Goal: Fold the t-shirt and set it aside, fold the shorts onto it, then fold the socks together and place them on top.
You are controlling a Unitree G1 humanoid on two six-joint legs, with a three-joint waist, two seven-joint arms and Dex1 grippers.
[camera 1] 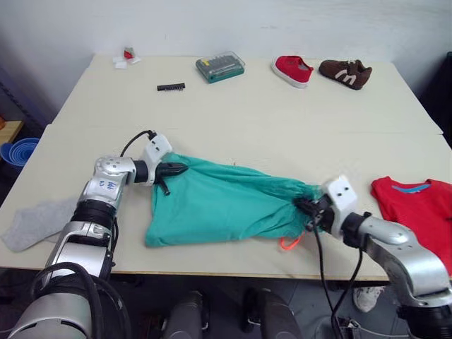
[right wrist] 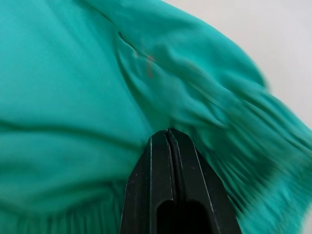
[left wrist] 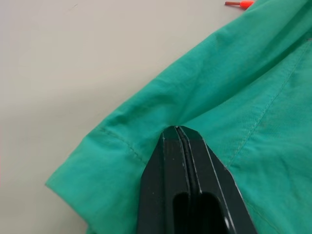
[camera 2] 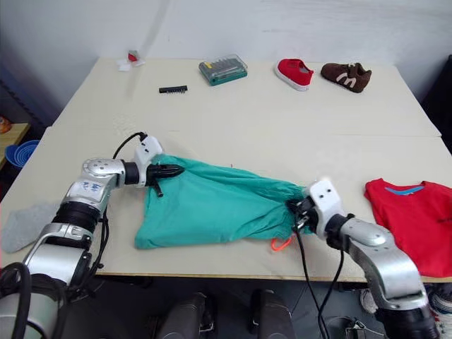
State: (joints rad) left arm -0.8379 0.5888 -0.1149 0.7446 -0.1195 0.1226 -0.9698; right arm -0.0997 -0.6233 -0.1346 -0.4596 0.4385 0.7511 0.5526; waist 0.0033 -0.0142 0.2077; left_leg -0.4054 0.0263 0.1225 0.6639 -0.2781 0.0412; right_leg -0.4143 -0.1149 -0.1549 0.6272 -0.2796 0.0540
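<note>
The left gripper (camera 1: 175, 169) is seen pressed together on the hem corner of the shorts (camera 1: 226, 205), with a fold of teal cloth pinched between its black fingers (left wrist: 183, 165). The right gripper (camera 1: 305, 207) is pinched in the same way on the gathered waistband at the other end of the garment, and the orange drawstring (camera 1: 289, 244) hangs out just beside it, toward the table's front edge.

The shorts are stretched between the two grippers, so their long axis runs across the table (camera 1: 247, 120) from the robot's left to its right. Each arm is placed at its own end, and neither is nearer to the middle. A fold along this axis, it is judged, needs both ends to be moved together.

The t-shirt (camera 1: 417, 208) is laid flat at the right of the right gripper, near it but apart, so the right arm is closer to the pile. One grey sock (camera 1: 35, 222) is found at the far left, near the table's front edge.
</note>
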